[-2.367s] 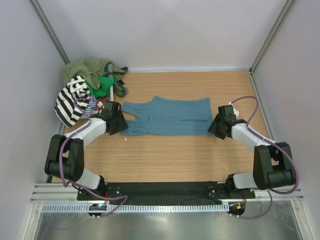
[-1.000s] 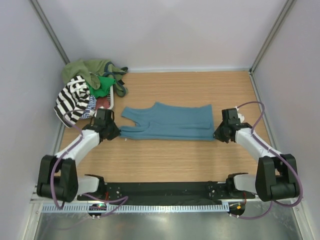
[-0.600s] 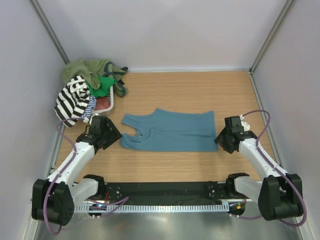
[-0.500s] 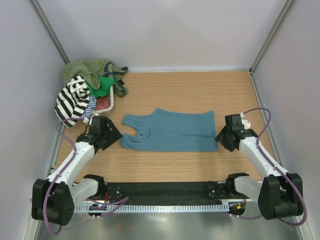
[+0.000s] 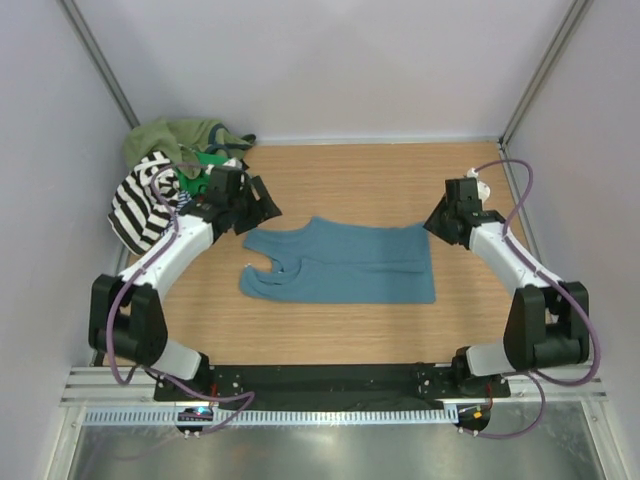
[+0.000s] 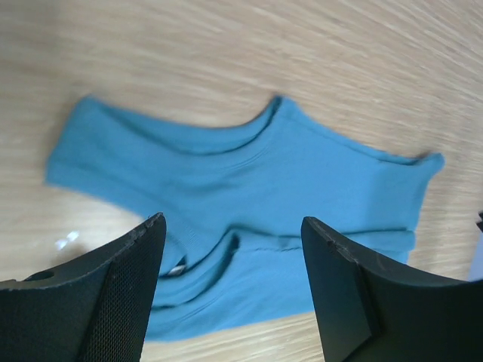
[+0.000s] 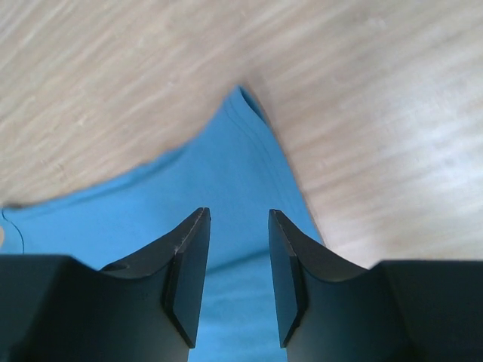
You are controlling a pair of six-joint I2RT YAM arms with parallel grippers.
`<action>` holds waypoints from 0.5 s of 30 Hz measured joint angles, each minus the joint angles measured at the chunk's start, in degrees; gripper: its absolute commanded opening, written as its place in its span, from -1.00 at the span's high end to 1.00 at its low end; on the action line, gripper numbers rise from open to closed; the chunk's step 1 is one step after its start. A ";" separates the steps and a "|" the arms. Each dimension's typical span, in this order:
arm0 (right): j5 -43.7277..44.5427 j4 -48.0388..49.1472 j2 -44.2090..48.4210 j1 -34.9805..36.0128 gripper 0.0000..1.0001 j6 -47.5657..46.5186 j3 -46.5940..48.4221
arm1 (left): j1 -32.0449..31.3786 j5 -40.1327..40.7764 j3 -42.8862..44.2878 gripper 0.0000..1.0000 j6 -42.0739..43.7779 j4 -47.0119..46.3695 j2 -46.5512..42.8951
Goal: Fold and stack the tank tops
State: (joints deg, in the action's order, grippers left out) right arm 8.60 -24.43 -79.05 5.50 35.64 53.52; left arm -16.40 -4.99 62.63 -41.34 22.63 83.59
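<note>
Left gripper point(image 6: 234, 226) wide apart, right gripper point(image 7: 240, 219) barely apart, both empty over the blue tank top point(image 5: 340, 262), could snag just one layer and bunch it

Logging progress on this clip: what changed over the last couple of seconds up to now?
The teal-blue tank top was drawn nearer the arms' bases and let go; it now lies flat, free of both hands. The left hand and right hand then swung to its far side, both open near its far corners. The heap of other tops at far left stayed put.
</note>
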 measured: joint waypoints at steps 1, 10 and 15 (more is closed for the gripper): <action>-0.22 0.44 -2.01 -0.07 0.10 -0.22 1.68 | -0.52 -0.42 1.84 -0.47 0.02 -0.28 1.92; -1.60 4.26 -17.62 -1.60 0.07 -1.88 10.91 | -3.87 -3.91 16.79 -0.43 0.02 -2.25 22.10; -2.27 4.59 -24.11 -1.95 0.10 -2.19 14.71 | -4.61 -5.40 22.10 -0.39 0.02 -2.23 29.88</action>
State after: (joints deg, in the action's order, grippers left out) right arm 6.33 -19.84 -103.15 3.55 33.45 68.23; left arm -21.02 -10.39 84.73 -41.32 20.40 113.47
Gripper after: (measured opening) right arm 0.456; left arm 0.704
